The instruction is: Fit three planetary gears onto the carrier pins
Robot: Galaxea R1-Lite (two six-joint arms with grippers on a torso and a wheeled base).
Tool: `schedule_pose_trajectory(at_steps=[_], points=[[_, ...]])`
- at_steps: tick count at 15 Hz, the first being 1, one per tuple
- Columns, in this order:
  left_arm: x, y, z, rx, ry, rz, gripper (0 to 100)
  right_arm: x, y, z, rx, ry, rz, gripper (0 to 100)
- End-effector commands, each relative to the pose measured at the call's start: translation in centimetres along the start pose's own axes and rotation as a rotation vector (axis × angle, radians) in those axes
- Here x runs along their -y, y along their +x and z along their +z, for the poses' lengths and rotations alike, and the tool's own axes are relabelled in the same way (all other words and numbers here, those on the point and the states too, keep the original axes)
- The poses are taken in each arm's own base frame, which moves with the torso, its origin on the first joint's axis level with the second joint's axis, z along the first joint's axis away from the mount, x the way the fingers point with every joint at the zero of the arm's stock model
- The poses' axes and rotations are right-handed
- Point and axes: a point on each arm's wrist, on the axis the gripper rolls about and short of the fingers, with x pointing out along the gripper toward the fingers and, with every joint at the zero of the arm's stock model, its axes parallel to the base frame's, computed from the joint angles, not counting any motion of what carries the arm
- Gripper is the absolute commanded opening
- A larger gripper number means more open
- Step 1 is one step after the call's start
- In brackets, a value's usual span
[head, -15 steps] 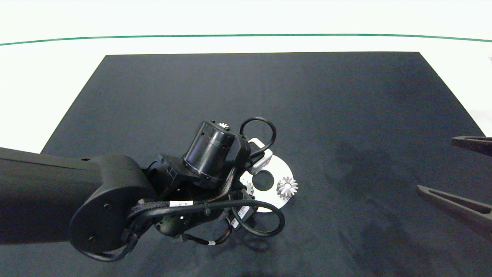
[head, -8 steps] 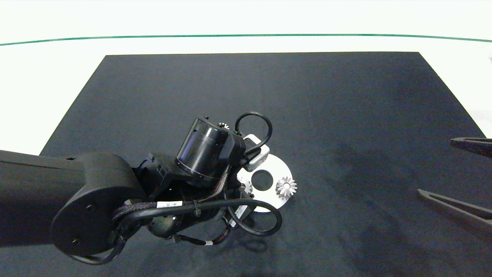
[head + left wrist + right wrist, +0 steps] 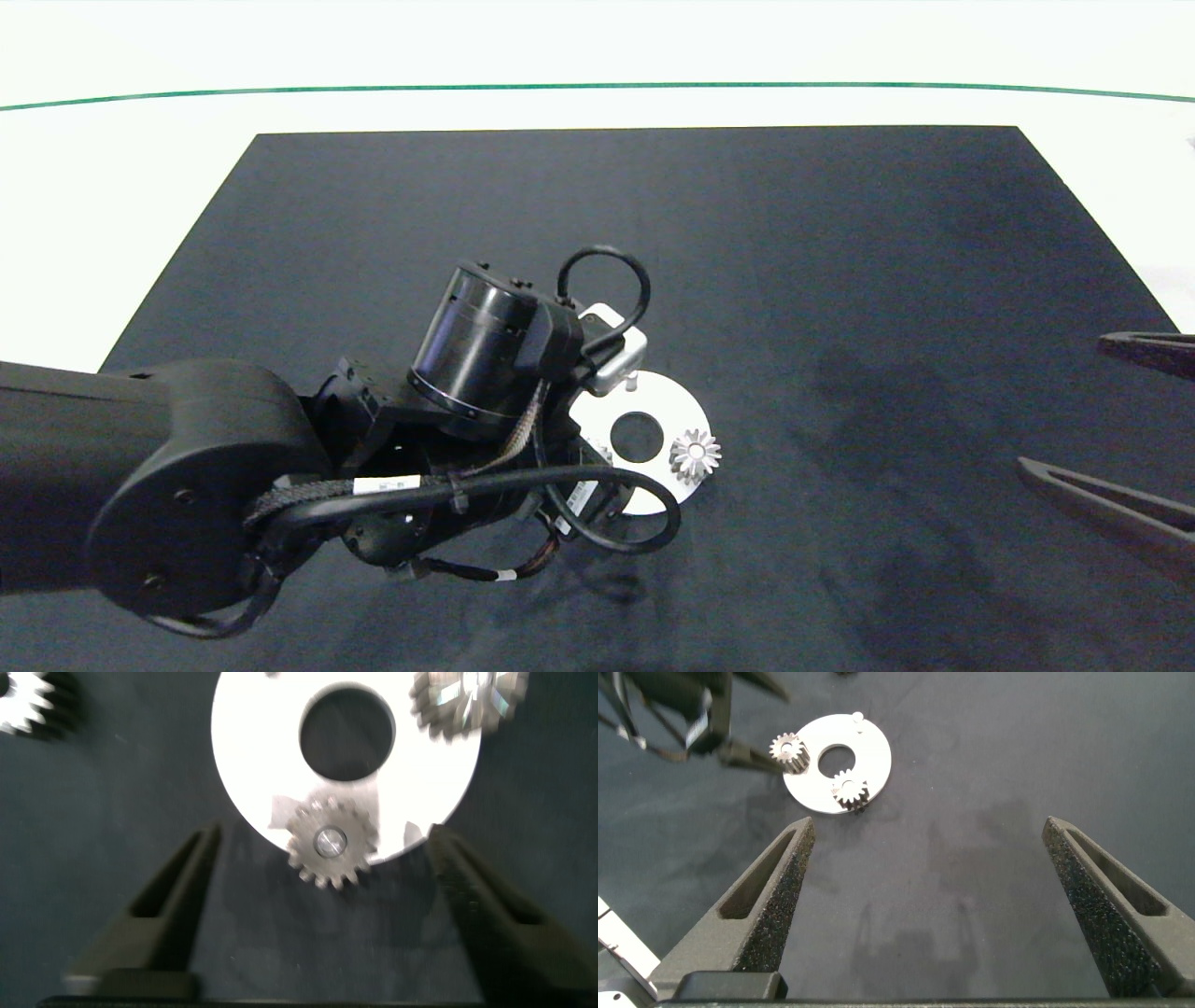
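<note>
The white disc [image 3: 674, 406] lies mid-mat with two planetary gears seated on carrier pins. One gear [image 3: 695, 455] is on its right side. The other gear [image 3: 332, 843] sits at the rim nearest my left gripper [image 3: 324, 849], whose fingers stand open on either side of it without touching. In the head view my left wrist hides that gripper. The third carrier pin [image 3: 632, 380] stands bare, also seen as a bare pin [image 3: 858, 716]. A third gear [image 3: 23, 705] lies loose on the mat beside the disc. My right gripper [image 3: 929, 826] hangs open and empty far to the right.
The black mat [image 3: 840, 233] covers the table, with white table surface [image 3: 112, 187] around it and a green line [image 3: 597, 86] along the far side. My left arm [image 3: 187, 485] and its cables reach over the mat's near left.
My left arm has shifted slightly up and to the left, which uncovers the bare third pin. Its bulk now hides the loose gear in the head view. The right arm has not moved.
</note>
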Motion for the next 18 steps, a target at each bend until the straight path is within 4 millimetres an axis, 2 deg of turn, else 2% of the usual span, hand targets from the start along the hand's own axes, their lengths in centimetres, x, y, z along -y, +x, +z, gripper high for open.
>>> schedule_pose_trajectory(at_steps=[1,4,9,12,16,18], points=[[-2.4,-1.9,2.2,0.103,-0.087,0.059,100,0.0,0.2,-0.1,-0.009,-0.003,0.001,100],[-4.0,-1.5,3.7,0.145,-0.177,0.097,100,-0.1,0.2,-0.1,-0.010,-0.003,0.002,100],[-5.1,2.1,5.1,0.145,-0.252,0.132,100,0.0,0.1,-0.1,-0.006,-0.003,-0.001,100],[-4.9,4.2,6.3,0.156,-0.251,0.131,100,0.0,0.0,-0.1,-0.002,-0.002,-0.002,100],[-4.8,5.9,6.4,0.147,-0.245,0.134,100,0.0,-0.1,0.0,0.003,-0.002,-0.003,100],[-6.0,6.4,6.4,0.151,-0.257,0.163,100,0.0,-0.3,0.0,0.009,-0.001,-0.004,100]])
